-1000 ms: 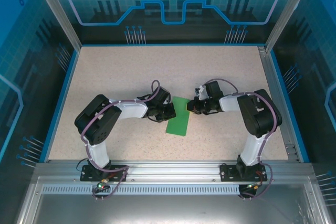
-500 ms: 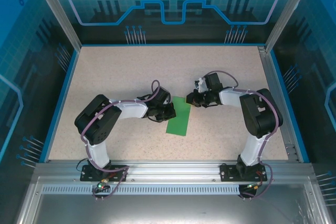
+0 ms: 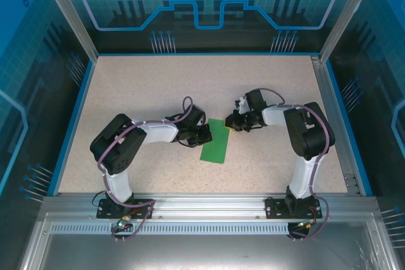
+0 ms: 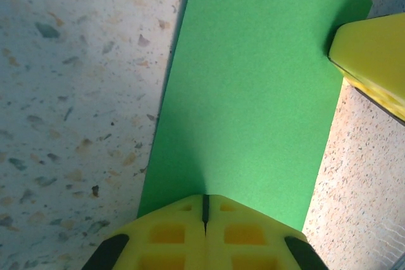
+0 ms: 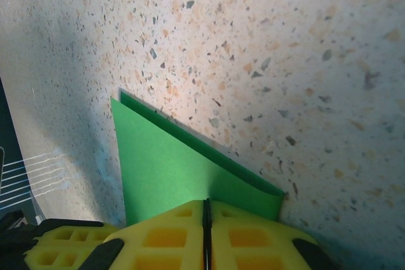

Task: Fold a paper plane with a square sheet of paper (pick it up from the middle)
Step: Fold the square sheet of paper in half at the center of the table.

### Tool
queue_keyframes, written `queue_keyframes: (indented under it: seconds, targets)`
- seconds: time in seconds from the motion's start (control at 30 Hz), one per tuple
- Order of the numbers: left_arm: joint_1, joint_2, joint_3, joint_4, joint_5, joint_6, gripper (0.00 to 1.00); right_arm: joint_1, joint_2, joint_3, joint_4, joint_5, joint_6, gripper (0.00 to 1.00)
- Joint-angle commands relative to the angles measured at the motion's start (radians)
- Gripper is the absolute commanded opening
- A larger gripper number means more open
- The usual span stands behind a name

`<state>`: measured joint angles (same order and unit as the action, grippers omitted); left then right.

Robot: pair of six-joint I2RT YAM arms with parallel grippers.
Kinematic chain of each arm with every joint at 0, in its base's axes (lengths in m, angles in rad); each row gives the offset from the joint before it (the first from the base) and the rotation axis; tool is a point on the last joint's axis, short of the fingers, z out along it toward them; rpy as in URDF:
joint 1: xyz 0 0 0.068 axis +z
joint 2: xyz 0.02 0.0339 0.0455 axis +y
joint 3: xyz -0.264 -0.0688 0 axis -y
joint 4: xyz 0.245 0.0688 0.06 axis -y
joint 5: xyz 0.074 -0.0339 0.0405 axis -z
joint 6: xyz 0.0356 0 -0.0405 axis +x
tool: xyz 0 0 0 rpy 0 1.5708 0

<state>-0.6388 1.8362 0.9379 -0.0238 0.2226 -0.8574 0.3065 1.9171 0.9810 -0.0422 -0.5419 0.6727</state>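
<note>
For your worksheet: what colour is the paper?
The sheet is plain bright green; left wrist view shows it best.

Overhead plus two close wrist views (paper (image 3: 215, 141) shared)

Speckled beige table (image 3: 158, 86), bordered by a blue rim (image 3: 202, 54), with a strip of green paper (image 3: 215, 145) lying near its middle. The paper, folded double into a narrow rectangle, rests on the stone-patterned surface, its long sides running near to far, the far end leaning slightly right.
</note>
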Motion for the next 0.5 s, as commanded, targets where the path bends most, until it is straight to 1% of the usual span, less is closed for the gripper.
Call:
queue_keyframes:
  seconds: [0.0, 0.07, 0.23, 0.47]
  targets:
    - [-0.010, 0.054, -0.053, -0.093, -0.029, 0.026, 0.00, -0.012, -0.024, 0.033, -0.050, -0.001, 0.005, 0.09]
    - [-0.010, 0.052, -0.054, -0.096, -0.030, 0.026, 0.00, -0.018, -0.034, 0.049, -0.056, -0.008, 0.001, 0.09]
    - [-0.010, 0.051, -0.053, -0.096, -0.028, 0.027, 0.00, -0.026, 0.001, 0.081, -0.055, -0.022, -0.004, 0.09]
    - [-0.010, 0.048, -0.055, -0.095, -0.028, 0.026, 0.00, -0.030, 0.083, 0.075, -0.040, 0.013, -0.003, 0.09]
